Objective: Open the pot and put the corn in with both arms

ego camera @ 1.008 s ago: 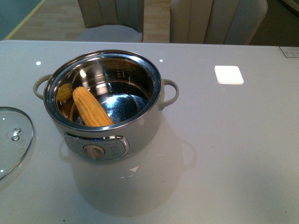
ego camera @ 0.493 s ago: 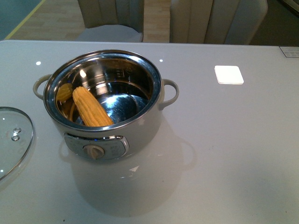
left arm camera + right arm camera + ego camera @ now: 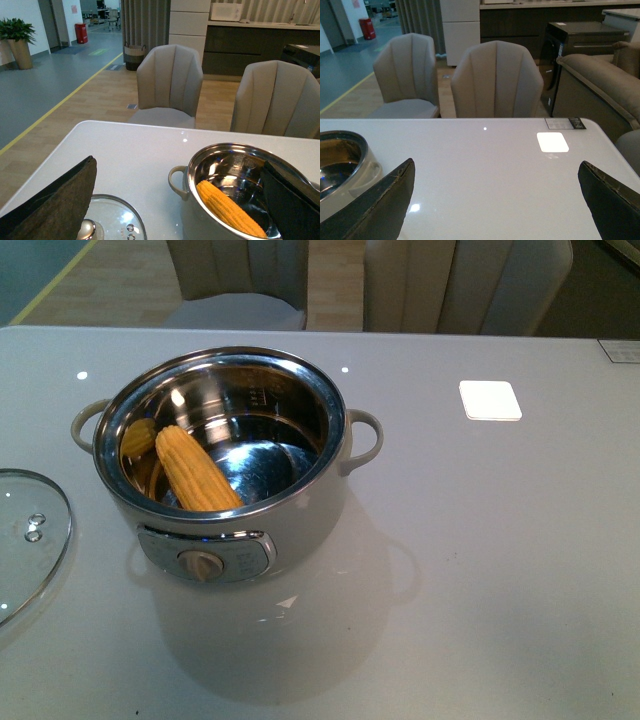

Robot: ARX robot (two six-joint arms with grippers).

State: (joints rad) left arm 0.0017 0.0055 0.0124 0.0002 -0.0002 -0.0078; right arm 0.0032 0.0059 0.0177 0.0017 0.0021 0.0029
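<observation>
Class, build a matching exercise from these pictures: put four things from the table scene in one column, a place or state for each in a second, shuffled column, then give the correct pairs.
Things:
1. corn
2. glass lid
3. pot
4. left gripper

Places or states:
A. flat on the table, off the pot, on the robot's left
B. open, fingers spread wide with nothing between them
C. leaning inside against the steel wall
D. uncovered, knob panel facing the robot

Pairs: 1-C, 2-A, 3-D, 4-B
</observation>
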